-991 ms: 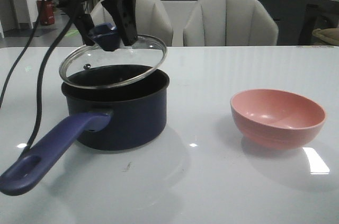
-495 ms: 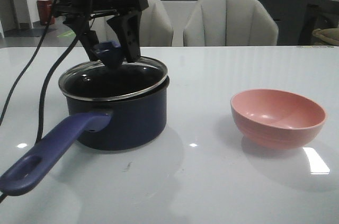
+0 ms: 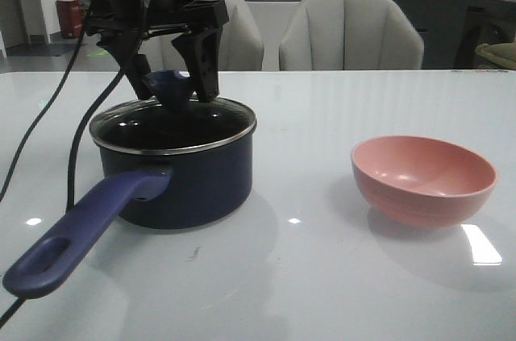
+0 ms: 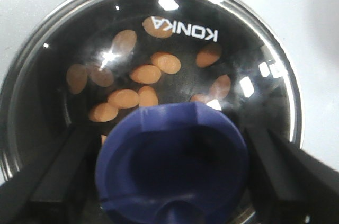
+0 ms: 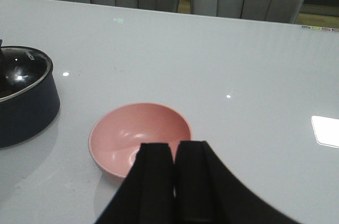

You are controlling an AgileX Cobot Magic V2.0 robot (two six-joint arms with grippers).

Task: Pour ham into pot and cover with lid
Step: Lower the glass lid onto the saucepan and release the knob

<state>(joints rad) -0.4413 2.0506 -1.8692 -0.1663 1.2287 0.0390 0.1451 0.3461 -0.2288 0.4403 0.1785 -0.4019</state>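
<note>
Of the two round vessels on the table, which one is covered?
The dark navy pot on the left: the glass lid sits on its rim, over the ham. The pink bowl on the right is open and looks empty.

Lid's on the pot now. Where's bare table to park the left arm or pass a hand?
Bare table lies between the pot and the pink bowl, and behind the bowl toward the chairs. The near-left corner is crowded by the pot's handle and a cable. The left gripper straddles the lid knob.
</note>
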